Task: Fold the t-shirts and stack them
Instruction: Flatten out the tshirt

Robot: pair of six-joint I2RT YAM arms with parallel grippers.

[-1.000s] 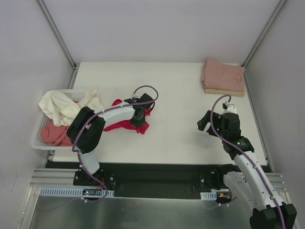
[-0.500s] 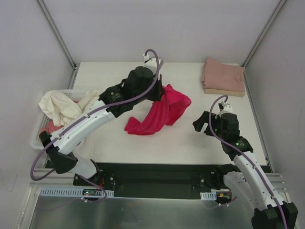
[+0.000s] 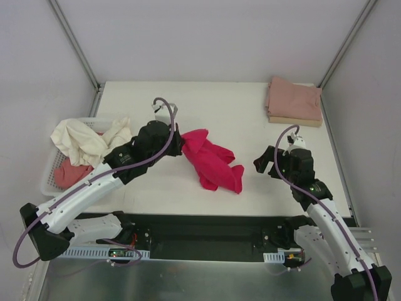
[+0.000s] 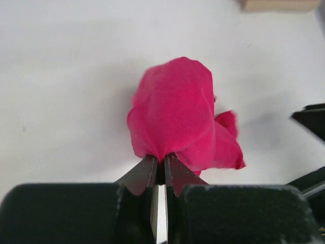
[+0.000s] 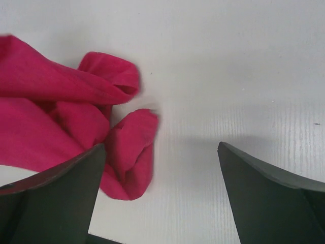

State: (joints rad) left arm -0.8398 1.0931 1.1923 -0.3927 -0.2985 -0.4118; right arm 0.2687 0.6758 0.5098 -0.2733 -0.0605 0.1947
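A dusty pink shirt (image 3: 293,97) was seen folded on a tan block at the far right corner of the surface (image 3: 244,113). A cream shirt (image 3: 81,138) and a salmon-pink shirt (image 3: 66,177) were left crumpled in the basket (image 3: 46,182) at the left. The red shirt (image 3: 212,162) hung bunched from the raised left jaws over the middle of the surface, not yet spread or folded, so most of the work was judged to remain. The left jaws were closed on a bunched edge of the red shirt. The right jaws were held wide apart and empty, just beside the shirt's near-right end.

A second earlier the red shirt had been bunched beside the basket. Half a second earlier it had been lifted and swung towards the far middle. It had since been brought nearer the right arm (image 3: 313,194), which had hardly been moved.
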